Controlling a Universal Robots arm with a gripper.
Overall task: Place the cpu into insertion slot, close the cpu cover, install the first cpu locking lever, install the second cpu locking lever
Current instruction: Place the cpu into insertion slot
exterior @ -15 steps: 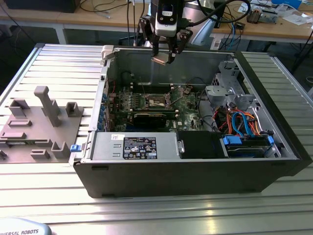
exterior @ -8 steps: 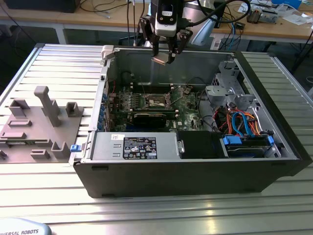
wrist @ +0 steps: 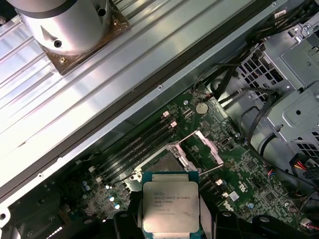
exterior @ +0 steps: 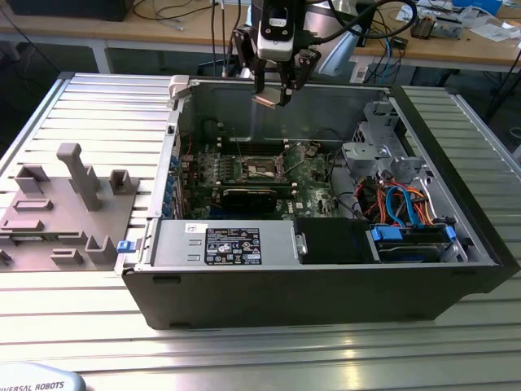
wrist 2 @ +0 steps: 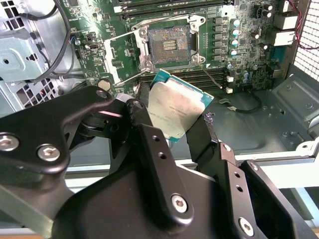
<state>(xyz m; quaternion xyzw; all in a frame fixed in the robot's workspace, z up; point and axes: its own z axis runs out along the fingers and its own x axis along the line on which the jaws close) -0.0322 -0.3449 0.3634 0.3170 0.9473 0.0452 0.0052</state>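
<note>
My gripper [exterior: 273, 94] hangs over the back wall of the open computer case, shut on the cpu [exterior: 269, 99]. In both wrist views the cpu [wrist 2: 174, 112] [wrist: 170, 206] is a square chip with a silver top and green edge, pinched at two opposite sides by the black fingers [wrist 2: 142, 117]. The chip is tilted and well above the board. The insertion slot [wrist 2: 169, 45] [wrist: 158, 162] [exterior: 262, 168] lies bare on the green motherboard below, its dark contact field exposed. The cpu cover [wrist: 211, 145] [wrist 2: 110, 57] stands swung open beside the socket.
Long memory slots [wrist 2: 164, 7] run beside the socket. A metal drive cage [exterior: 374, 147] with orange and blue cables [exterior: 399, 199] fills the case on the exterior view's right, and a power supply [exterior: 232, 244] sits at the front. A grey parts fixture [exterior: 61, 208] lies on the ribbed table.
</note>
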